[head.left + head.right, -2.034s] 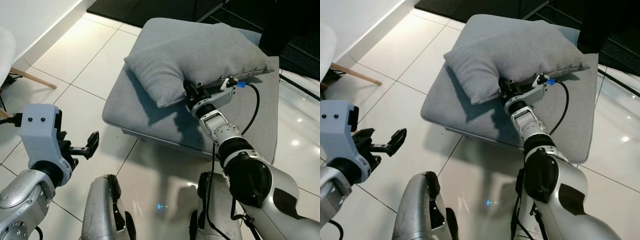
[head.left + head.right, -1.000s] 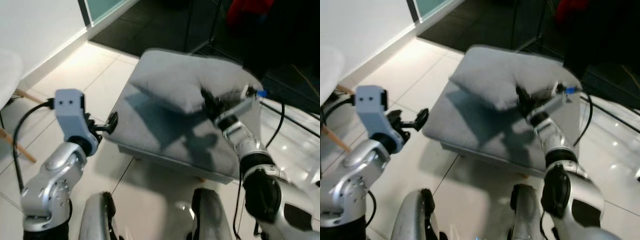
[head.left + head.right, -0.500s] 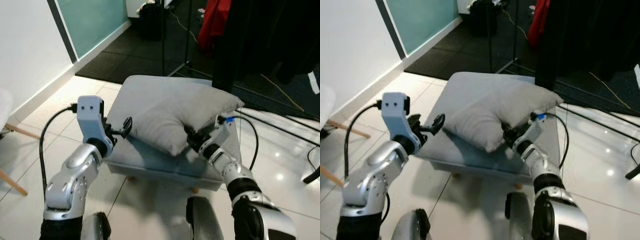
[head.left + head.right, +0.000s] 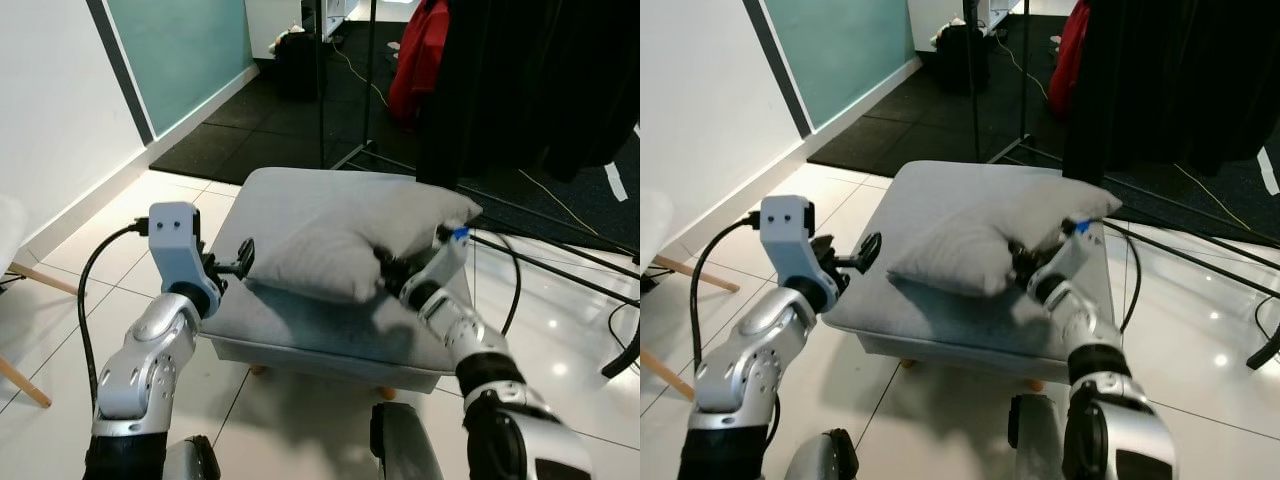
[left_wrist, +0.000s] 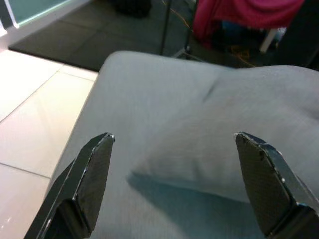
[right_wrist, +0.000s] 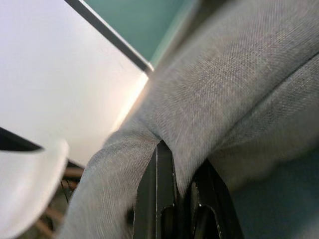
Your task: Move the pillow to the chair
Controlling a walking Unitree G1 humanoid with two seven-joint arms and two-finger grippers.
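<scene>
Right gripper (image 4: 1019,272): your 2 fingers are clenched on the pillow's near edge, fabric bunched between them.
Left gripper (image 4: 237,264): yours is spread wide and empty, level with the ottoman's left edge, just beside the pillow's left corner, not touching it.
Pillow (image 4: 350,240): grey, lying across the ottoman's middle, near edge pinched up.
Ottoman (image 4: 930,322): grey, square, on white tile floor (image 4: 70,250).
Chair (image 4: 652,228): you see its white seat at far left, well apart from the pillow.
</scene>
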